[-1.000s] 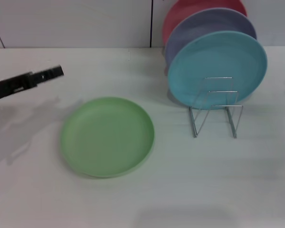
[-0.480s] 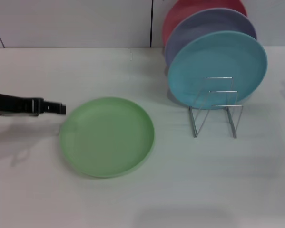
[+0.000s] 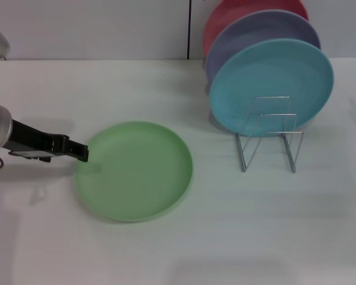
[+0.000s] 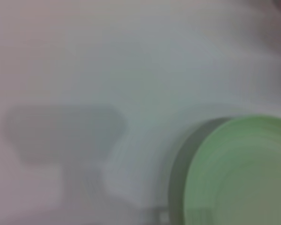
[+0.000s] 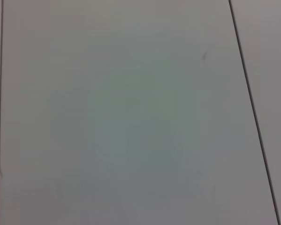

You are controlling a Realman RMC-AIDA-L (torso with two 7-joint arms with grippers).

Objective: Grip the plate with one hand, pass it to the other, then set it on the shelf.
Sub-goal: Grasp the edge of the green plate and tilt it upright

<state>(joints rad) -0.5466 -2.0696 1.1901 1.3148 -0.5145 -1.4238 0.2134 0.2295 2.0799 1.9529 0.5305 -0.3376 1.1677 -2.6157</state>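
Observation:
The light green plate (image 3: 135, 171) lies flat on the white table, left of centre in the head view. My left gripper (image 3: 79, 152), black on a pale grey arm, reaches in from the left, and its tip is at the plate's left rim, low over the table. The plate's edge also shows in the left wrist view (image 4: 239, 173). The silver wire rack (image 3: 270, 141) stands at the right, with its front slots free. My right gripper is out of view; its wrist view shows only a bare pale surface.
In the rack stand a turquoise plate (image 3: 271, 86), a lavender plate (image 3: 249, 32) behind it and a red plate (image 3: 225, 12) at the back. A wall rises behind the table. There is open table in front of the plate and the rack.
My left gripper has come down and to the right, from the far left of the table to the green plate's left rim. The plate and the rack have not moved.

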